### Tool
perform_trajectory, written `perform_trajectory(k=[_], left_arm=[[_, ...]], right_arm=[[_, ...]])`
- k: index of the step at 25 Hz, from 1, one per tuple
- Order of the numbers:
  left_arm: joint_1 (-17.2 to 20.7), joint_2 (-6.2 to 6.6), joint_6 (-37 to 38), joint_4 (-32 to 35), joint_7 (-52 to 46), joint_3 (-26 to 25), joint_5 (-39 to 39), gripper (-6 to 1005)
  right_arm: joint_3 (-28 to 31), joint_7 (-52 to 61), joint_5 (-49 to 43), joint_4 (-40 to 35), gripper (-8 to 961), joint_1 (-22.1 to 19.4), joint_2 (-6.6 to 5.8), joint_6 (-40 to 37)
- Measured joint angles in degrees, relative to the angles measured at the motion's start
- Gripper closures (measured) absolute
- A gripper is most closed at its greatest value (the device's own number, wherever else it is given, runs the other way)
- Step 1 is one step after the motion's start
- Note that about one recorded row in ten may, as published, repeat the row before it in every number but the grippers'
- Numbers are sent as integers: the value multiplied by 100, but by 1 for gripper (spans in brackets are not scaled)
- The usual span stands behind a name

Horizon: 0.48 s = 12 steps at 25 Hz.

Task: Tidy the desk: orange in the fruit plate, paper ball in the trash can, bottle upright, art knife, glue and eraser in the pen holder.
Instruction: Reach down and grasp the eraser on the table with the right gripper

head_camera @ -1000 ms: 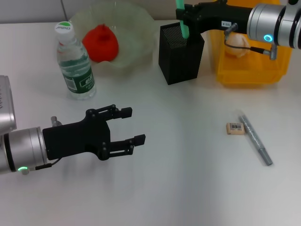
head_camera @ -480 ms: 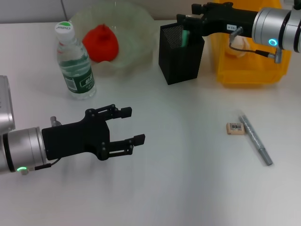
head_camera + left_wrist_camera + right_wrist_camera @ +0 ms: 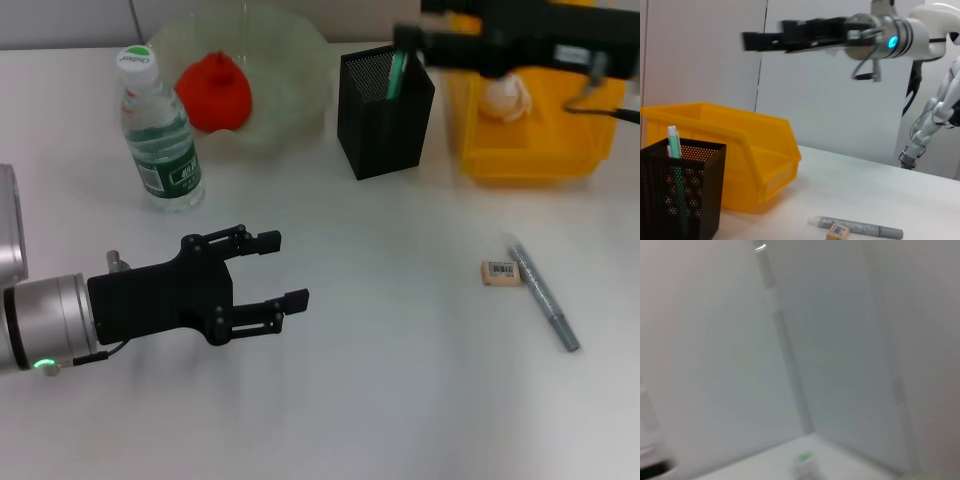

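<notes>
Head view shows a plain white tabletop (image 3: 400, 330) against a pale wall, its far edge lined by the fruit plate (image 3: 290, 75) holding the orange (image 3: 214, 92), the upright bottle (image 3: 158, 130), the pen holder (image 3: 384, 112) with a green glue stick (image 3: 397, 72), and the trash can (image 3: 535, 130) holding the paper ball (image 3: 503, 98). Open surface lies mid-table, where the left gripper (image 3: 268, 270) hovers, fingers spread and empty. The tan barcoded eraser (image 3: 501, 273) lies just beside the grey art knife (image 3: 543, 294); the right gripper (image 3: 415, 38) is above the pen holder, its fingers blurred beyond telling.

white desk (image 3: 400, 380), pale panelled wall (image 3: 700, 55) behind (evenly lit).
</notes>
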Motion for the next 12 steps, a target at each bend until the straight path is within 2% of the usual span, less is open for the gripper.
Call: perform_trajectory(k=[2,6,9,12], left_arm=[[-1,0,29,0,0,12,0,216],[1,0,76,0,0,16,1,216],[3,0,91,0,-7,12,2,216],[-2,-5,98,0,-32,11,1,216]], right_arm=[[169,350,-518,-314,195,35,-98,-576],[425,959,-2002,-904,195,304,-193,-1397],[318,1346,-3173,-1226,196,549,-200,-1656],[152,1495,-4023,-1362,196,789,-156,-1898]])
